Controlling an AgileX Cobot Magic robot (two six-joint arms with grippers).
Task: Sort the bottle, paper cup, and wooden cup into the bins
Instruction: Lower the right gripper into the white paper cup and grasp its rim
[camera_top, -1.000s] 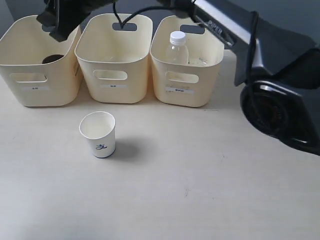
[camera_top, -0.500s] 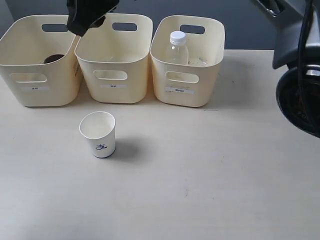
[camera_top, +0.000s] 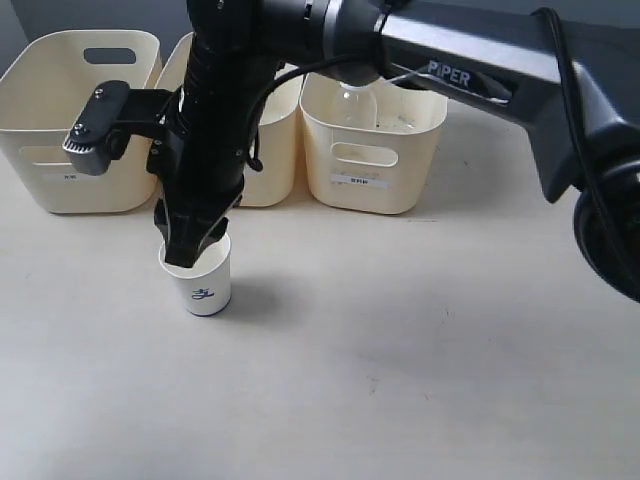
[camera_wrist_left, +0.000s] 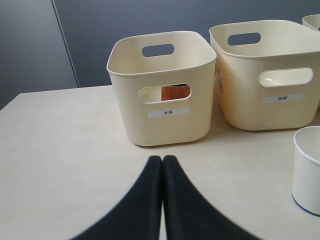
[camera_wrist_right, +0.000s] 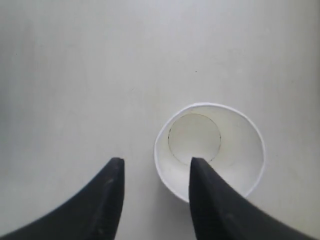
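My right gripper (camera_wrist_right: 152, 167), partly open, hovers above the rim of one cup (camera_top: 199, 285) at 6 o'clock of three bins (camera_top: 375, 165) on a pale table (camera_top: 420, 340).

R arm (camera_top: 215, 130) blocks mid bin (camera_top: 270, 150), table (camera_top: 430, 350) open front & right

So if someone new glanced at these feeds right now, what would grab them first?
The right gripper, open, poised over the paper cup with both fingers above its rim. Behind stand three cream bins: the bottle in the right one, the wooden cup showing through the left one's handle cut-out.
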